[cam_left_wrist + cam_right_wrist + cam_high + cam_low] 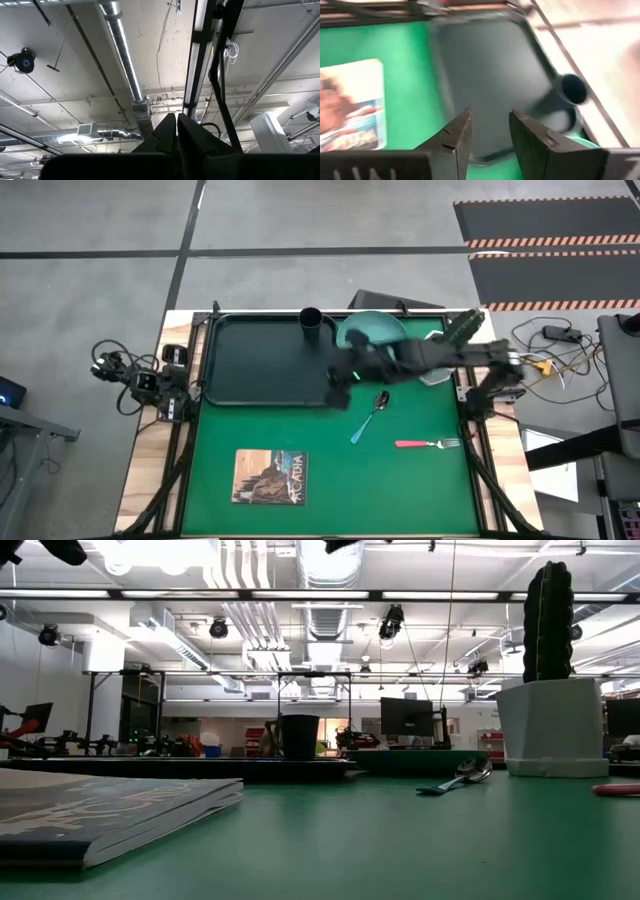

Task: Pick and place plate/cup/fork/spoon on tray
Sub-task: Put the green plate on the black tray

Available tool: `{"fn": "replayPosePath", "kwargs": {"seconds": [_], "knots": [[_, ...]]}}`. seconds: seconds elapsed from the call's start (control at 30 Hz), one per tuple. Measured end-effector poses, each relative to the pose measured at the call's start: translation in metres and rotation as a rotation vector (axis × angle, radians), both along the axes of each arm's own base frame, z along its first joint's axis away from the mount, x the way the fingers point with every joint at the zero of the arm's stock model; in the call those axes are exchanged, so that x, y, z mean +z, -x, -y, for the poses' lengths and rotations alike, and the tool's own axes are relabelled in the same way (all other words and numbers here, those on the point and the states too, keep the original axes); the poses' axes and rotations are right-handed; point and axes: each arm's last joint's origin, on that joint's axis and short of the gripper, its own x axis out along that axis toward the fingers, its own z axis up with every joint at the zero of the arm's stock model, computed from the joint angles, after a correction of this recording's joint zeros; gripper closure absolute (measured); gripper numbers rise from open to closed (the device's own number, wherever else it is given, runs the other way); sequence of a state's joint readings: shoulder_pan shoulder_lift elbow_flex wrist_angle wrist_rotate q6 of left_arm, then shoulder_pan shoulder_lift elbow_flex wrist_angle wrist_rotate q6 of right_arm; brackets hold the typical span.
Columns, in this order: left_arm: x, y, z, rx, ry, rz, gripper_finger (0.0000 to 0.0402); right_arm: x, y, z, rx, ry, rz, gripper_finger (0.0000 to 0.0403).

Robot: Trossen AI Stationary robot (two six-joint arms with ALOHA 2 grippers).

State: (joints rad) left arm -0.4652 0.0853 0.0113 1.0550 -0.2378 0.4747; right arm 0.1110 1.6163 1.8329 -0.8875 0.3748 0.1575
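One cup (311,321) on tray (250,370) — one spoon (368,418), one fork (428,444) outside

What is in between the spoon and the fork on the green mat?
Nothing. In the high view, only bare green mat shows between the spoon and the fork; they lie apart, not touching.

Tray (262,365) floor mostly bare; cup (311,322) blocks its far right corner, right gripper (338,392) overhangs near corner.
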Motion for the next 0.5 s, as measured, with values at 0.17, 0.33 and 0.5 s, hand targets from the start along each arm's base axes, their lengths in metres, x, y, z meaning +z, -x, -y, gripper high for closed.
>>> {"fn": "replayPosePath", "kwargs": {"seconds": [0.17,0.33,0.5], "knots": [[-0.001,-0.006,0.004,-0.019,-0.045,-0.032,0.0402,-0.028,0.037,-0.036,0.133,-0.008,0.131,0.0296],[0.005,-0.017,0.01,-0.063,-0.062,-0.089,0.0402,-0.061,0.071,-0.039,0.198,0.01,0.203,0.0307],[0.011,-0.037,0.02,-0.107,-0.072,-0.2,0.0402,-0.09,0.106,-0.029,0.214,0.026,0.26,0.0318]]}}
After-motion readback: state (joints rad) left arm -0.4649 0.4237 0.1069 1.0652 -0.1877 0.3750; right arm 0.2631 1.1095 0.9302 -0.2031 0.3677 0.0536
